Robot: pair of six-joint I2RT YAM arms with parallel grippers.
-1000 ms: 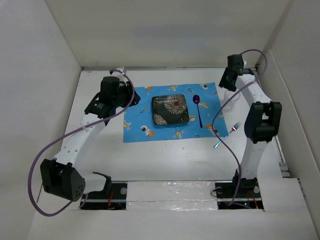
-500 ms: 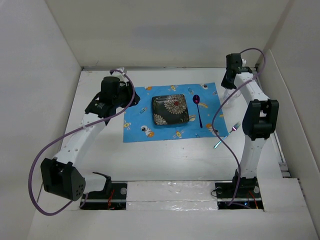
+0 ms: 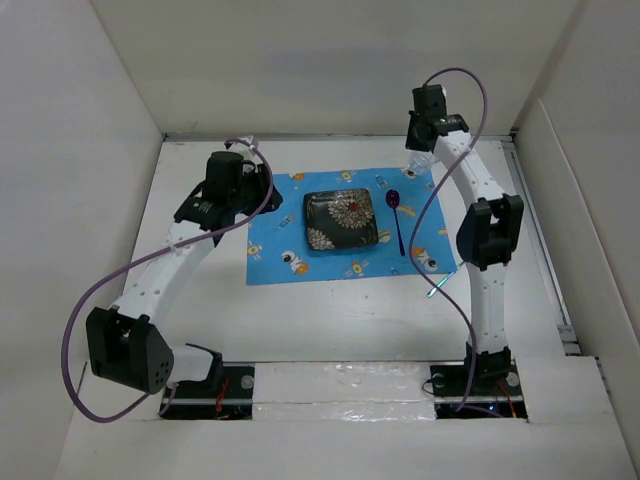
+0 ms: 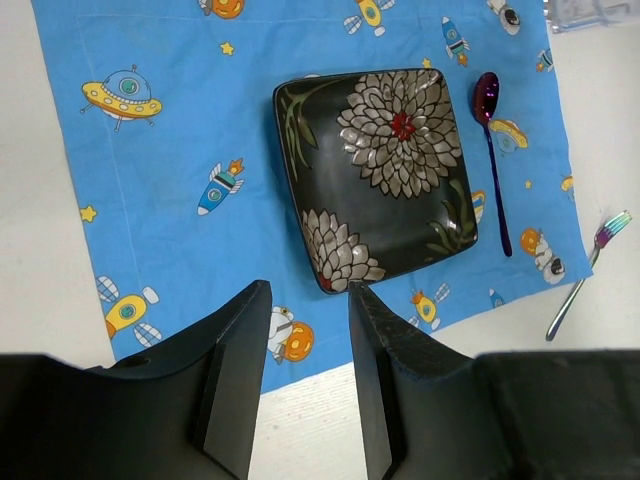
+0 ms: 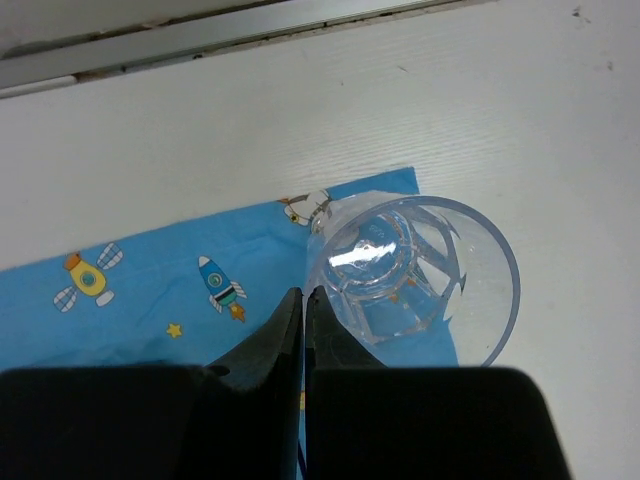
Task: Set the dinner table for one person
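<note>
White matte tabletop fills the floor of the view, boxed by white walls. Blue cartoon cloth lies mid-far on it. Left pincer spread, empty, over cloth. Right pincer pinches clear glass rim at cloth's far right corner.
</note>
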